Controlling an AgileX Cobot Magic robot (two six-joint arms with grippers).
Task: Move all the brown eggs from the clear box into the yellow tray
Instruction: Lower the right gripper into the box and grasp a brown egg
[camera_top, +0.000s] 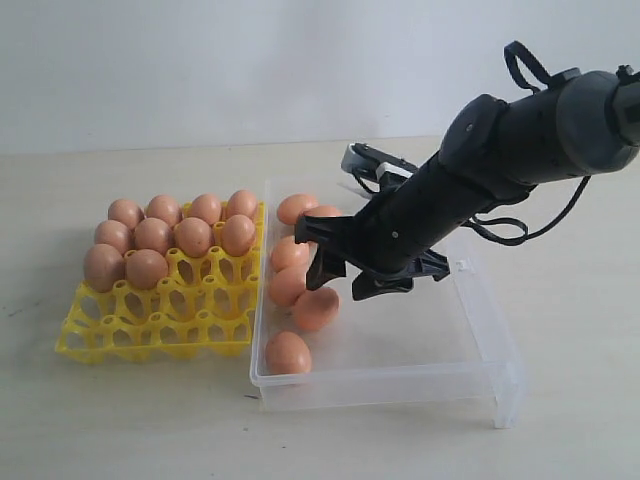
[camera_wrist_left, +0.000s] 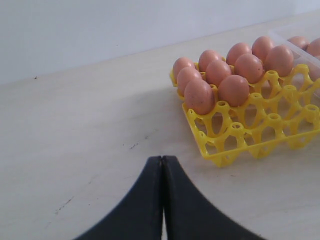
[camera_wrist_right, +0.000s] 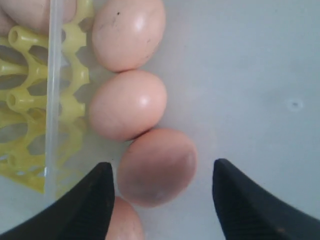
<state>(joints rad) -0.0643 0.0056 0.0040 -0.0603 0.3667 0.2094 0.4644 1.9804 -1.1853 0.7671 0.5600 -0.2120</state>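
Nearest the lens we find the right claw (camera_wrist_right: 162, 167), released. Its fingers (camera_wrist_right: 90, 200) stand wide on either side of one brown egg (camera_wrist_right: 156, 172) lying on the floor of the clear box (camera_top: 400, 378), gripping nothing. We count six eggs in the box, all along the wall facing the yellow tray (camera_top: 150, 325). The tray lies just beside the box and carries ten eggs. The left claw (camera_wrist_left: 162, 167) is clenched on nothing, outside the box, beyond the tray.

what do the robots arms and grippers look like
The right arm is matte black with rounded joints, looped black cables and a white part near the wrist. The right gripper and left gripper are plain black and tapered.
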